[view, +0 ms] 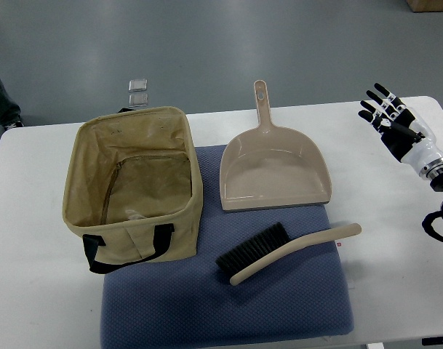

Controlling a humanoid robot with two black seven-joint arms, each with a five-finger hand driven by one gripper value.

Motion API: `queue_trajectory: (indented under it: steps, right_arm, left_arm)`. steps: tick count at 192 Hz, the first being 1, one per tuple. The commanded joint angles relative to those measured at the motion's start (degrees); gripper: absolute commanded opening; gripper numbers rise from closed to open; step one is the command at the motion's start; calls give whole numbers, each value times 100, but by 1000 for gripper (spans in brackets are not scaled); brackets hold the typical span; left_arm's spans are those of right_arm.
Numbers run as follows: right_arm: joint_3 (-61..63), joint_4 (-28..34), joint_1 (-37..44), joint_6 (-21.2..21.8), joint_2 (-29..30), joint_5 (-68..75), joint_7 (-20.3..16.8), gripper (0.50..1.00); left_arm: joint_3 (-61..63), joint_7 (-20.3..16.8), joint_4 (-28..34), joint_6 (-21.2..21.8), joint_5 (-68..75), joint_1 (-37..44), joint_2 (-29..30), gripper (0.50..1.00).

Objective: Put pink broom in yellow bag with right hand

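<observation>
Right hand idle, broom waiting on the mat

The right hand [396,123] hovers at three o'clock, fingers spread and holding nothing, well apart from the pink broom [283,252], which lies flat at five o'clock on the blue mat [294,305]; the yellow bag [134,185] stands open-mouthed at nine o'clock, likely ready to receive it, dustpan [273,171] at twelve

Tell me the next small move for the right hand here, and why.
Probably bring the right robot hand down and inward toward the broom's handle. The hand is open and hovering at the table's far right edge, holding nothing, well clear of the broom, which lies flat on the blue mat beside the open yellow bag. The handle end points toward that hand.
</observation>
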Motion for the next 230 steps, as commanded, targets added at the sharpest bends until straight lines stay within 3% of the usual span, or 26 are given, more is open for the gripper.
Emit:
queue_trajectory:
  steps: [1,230]
  right_arm:
    - [-10,0,0,1,9,0,0,940]
    - [42,-9,9,-51,-53,0,18,938]
  left_arm:
    - [-1,0,12,0,-6,8,0,1000]
    - [16,0,-40,0,3,8,0,1000]
